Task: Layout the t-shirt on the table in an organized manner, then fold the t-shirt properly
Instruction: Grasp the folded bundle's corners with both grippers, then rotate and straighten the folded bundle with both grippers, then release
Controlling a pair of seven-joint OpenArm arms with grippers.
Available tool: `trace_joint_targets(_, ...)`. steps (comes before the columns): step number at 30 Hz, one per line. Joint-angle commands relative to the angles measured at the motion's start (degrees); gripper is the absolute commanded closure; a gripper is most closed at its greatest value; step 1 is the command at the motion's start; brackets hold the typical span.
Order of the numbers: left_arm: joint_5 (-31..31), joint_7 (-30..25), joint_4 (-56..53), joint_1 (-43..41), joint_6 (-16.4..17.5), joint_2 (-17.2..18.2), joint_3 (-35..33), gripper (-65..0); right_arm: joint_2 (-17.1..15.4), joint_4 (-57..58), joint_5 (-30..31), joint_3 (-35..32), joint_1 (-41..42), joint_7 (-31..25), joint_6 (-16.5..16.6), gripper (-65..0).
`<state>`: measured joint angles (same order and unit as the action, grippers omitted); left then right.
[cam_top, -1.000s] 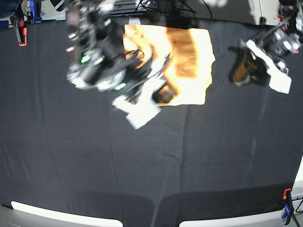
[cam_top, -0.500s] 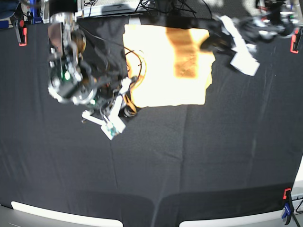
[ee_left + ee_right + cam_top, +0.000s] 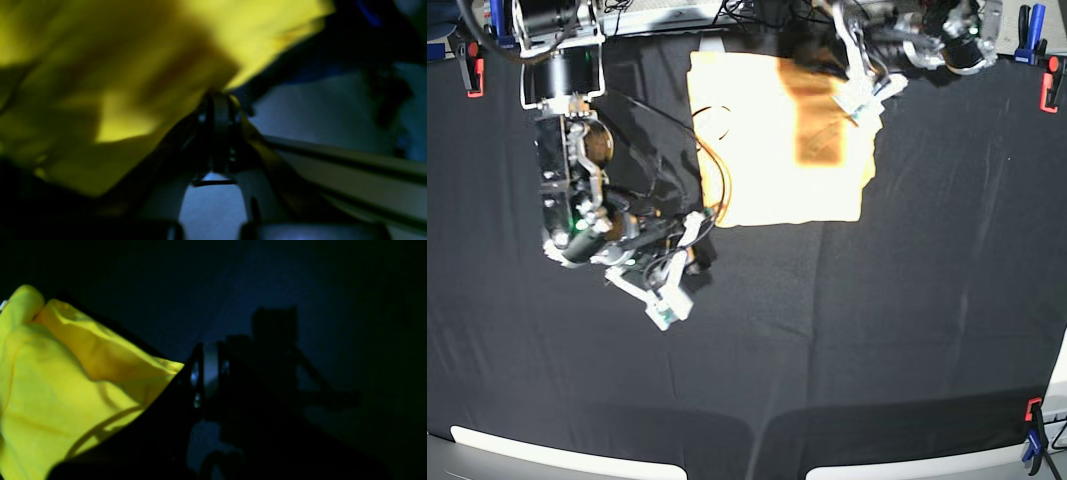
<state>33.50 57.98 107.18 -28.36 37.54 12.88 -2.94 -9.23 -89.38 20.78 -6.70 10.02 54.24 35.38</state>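
The t-shirt [image 3: 777, 140] lies on the table [image 3: 877, 330] toward the far edge, near the middle of the base view. It forms a compact, roughly rectangular block with straight left and lower edges, and a darker vertical band runs down its right of centre. No sleeve projects from the outline. Judged from this shape, the layout stage and at least part of the folding are done. Whether a further fold is required cannot be settled from these views; the right edge is uneven and the glare hides the layer lines.

The right gripper [image 3: 689, 232] sits just beside the lower left corner of the garment, well above the black cloth. In the right wrist view its jaws are pressed together, and the yellow-looking fabric [image 3: 60, 380] lies to the left of them, apart from the tips. Nothing is pinched between them.

The left gripper [image 3: 859, 92] is at the upper right corner of the garment, over its far edge. In the left wrist view its jaws are pressed together, with fabric [image 3: 110, 83] filling the frame directly ahead of the tips. The blur prevents a decision on whether cloth is caught between them; contact with the corner is unlikely, as the tips are well above the table.

Remaining work, as a judgement: confirm that the corner under the left gripper is free, square the ragged right edge if needed, complete any outstanding fold, and clear both arms from the garment
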Motion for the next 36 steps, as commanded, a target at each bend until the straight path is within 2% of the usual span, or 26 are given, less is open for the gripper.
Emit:
trace_joint_targets(1,-1.07,-1.51,-0.70,0.00,-0.04,0.17,0.11,0.0,-0.17,-0.85,0.55,-0.42,1.57,-1.27,0.24,0.0)
trace_joint_targets(5,-7.17,-2.56,-6.01,1.09,-0.13,0.28,0.26,0.0,-0.28,-0.85,0.39,-2.60,1.55,-0.59,0.24,0.0)
trace_joint_targets(9,-10.14,-3.96,-9.66,3.63,-4.52,1.05,0.61,0.0,-0.37,-0.85,0.42,-3.19,1.53,1.75,0.70,0.0)
trace_joint_targets(12,-10.03,-5.95,-10.08,5.40,-6.54,2.10,2.08,0.0,-1.60,-0.85,1.09,-3.17,1.53,3.08,1.49,0.0)
trace_joint_targets(16,-9.97,-6.91,-10.08,7.72,-6.51,2.71,6.23,0.0,-4.42,-0.85,2.49,-3.17,1.40,4.22,1.57,0.0)
trace_joint_targets(19,-9.90,-9.66,-10.08,9.40,-6.54,2.71,9.68,0.0,-5.42,-0.85,5.01,-3.19,0.87,5.73,2.14,0.0)
trace_joint_targets(24,-9.94,-11.63,-10.08,12.52,-6.56,2.69,11.50,0.0,-4.66,-0.85,9.55,-3.19,-0.79,6.16,2.40,0.0)
trace_joint_targets(28,-10.43,-11.93,-10.10,14.45,-8.00,2.71,11.47,0.0,-3.08,-0.85,9.77,-3.19,-2.60,9.53,3.65,0.0)
trace_joint_targets(36,-11.58,-16.15,-10.08,15.34,-8.87,2.69,11.47,0.0,-2.78,-1.70,12.50,-3.19,-7.93,10.60,4.17,0.0)
